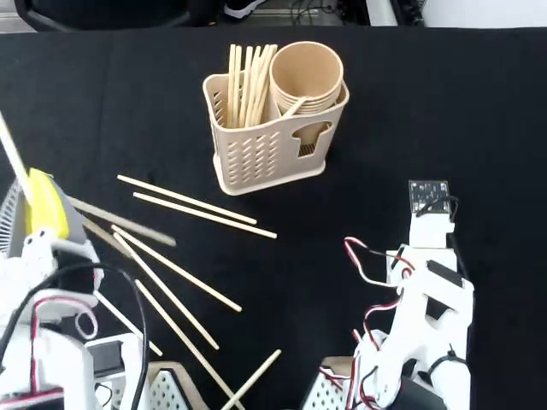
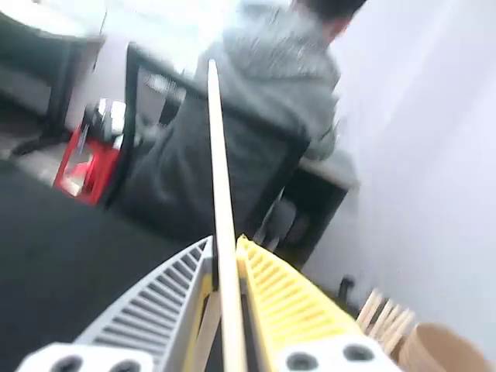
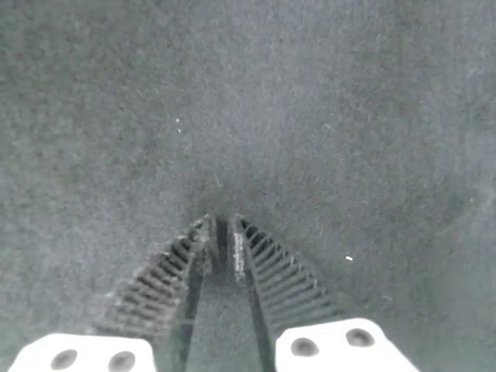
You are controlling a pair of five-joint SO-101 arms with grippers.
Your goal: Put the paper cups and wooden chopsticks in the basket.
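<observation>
A beige slotted basket stands at the table's far middle, holding stacked paper cups and several wooden chopsticks. More loose chopsticks lie scattered on the black cloth left of centre. At the left edge my left gripper is raised and shut on more than one chopstick, one of which runs up between its grey and yellow fingers; the basket chopsticks and a cup rim appear beyond. My right gripper hangs low over bare black cloth, its tips nearly touching with nothing between them; its arm is at the right front.
Black cloth covers the whole table. A grey-brown chopstick held in my left gripper is above the loose chopsticks. Arm bases and cables crowd the front left and front right. A seated person shows in the room behind.
</observation>
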